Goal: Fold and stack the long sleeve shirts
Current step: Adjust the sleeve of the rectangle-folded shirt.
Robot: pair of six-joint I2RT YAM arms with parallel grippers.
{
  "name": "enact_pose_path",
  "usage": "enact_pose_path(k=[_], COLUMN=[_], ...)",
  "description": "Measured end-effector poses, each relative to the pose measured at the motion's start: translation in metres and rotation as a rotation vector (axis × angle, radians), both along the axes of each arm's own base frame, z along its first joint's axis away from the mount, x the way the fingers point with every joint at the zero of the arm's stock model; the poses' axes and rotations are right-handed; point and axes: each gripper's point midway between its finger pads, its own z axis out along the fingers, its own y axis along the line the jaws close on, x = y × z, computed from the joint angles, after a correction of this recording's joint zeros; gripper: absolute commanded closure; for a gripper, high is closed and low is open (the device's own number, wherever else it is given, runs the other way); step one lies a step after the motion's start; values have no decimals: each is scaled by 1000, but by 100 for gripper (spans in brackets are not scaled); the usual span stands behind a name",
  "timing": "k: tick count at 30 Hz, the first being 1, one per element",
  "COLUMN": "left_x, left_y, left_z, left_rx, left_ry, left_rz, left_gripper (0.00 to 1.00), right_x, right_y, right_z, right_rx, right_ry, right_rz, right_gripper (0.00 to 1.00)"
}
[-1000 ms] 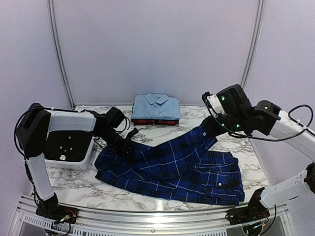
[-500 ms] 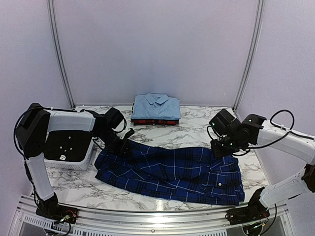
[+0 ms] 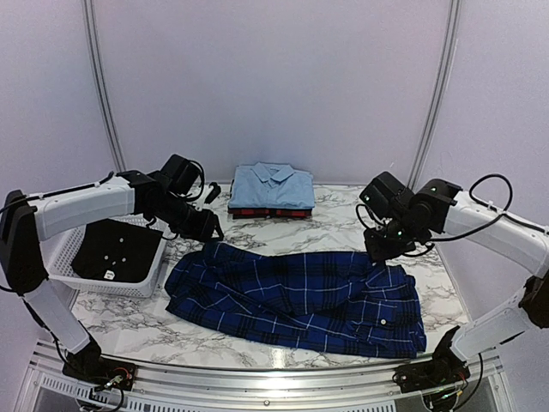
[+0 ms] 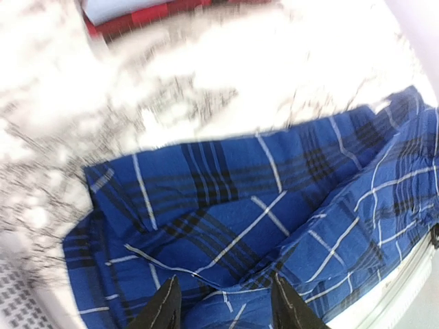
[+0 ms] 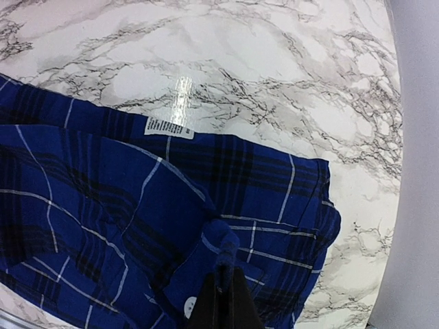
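Right gripper (image 5: 223, 305) pinches the sleeve (image 5: 219, 253) laid across the navy shirt (image 3: 292, 296), left gripper (image 4: 223, 308) hangs released above it: sleeve-folding step, I judge, next calling for release.

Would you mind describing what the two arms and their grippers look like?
Both arms are built alike: the left arm and right arm have long white links joined by bulky black joint housings, with thin black cables looping alongside. Small green lights glow near the right arm's wrist. The left gripper has two slim black fingers; the right gripper is likewise black.
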Motion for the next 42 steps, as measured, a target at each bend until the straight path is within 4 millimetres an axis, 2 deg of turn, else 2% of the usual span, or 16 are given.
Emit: enact_pose_path(k=[2, 4, 11, 14, 18, 22, 23, 26, 28, 30, 32, 35, 38, 42], left_x=[1, -3, -35, -42, -48, -50, -49, -47, -47, -49, -50, -51, -46, -38], left_y=[-2, -9, -61, -81, -101, -110, -111, -106, -98, -87, -78, -64, -59, -51], left_z=[12, 15, -7, -16, -29, -50, -56, -72, -84, -97, -108, -119, -122, -122], left_rx=[-4, -5, 3, -1, -16, -11, -9, 16, 45, 83, 113, 154, 164, 168], left_ry=[-38, -50, -12, 0, 17, 52, 62, 79, 90, 102, 114, 121, 106, 85], left_rz=[0, -19, -161, -201, -232, -226, -216, -173, -138, -101, -66, -23, 13, 62], left_gripper=[56, 59, 69, 72, 77, 86, 87, 88, 89, 92, 93, 95, 97, 98], right_x=[1, 0, -7, -7, -11, -20, -23, -29, -33, -35, -34, -26, -18, -3], right_y=[4, 6, 4, 1, -5, -21, -28, -46, -56, -64, -65, -64, -56, -22], right_z=[10, 15, 32, 36, 22, -14, -23, -46, -56, -60, -57, -46, -40, -41], right_rx=[19, 32, 33, 38, 25, -27, -44, -87, -110, -125, -120, -79, -30, 64], right_ry=[-5, -1, 34, 41, 84, 152, 169, 199, 207, 194, 172, 102, 58, 27], right_rz=[6, 11, 16, 8, -5, -41, -59, -125, -166, -202, -218, -238, -226, -150], right_gripper=[100, 100, 100, 100, 100, 100, 97, 77, 72, 66, 65, 66, 67, 67])
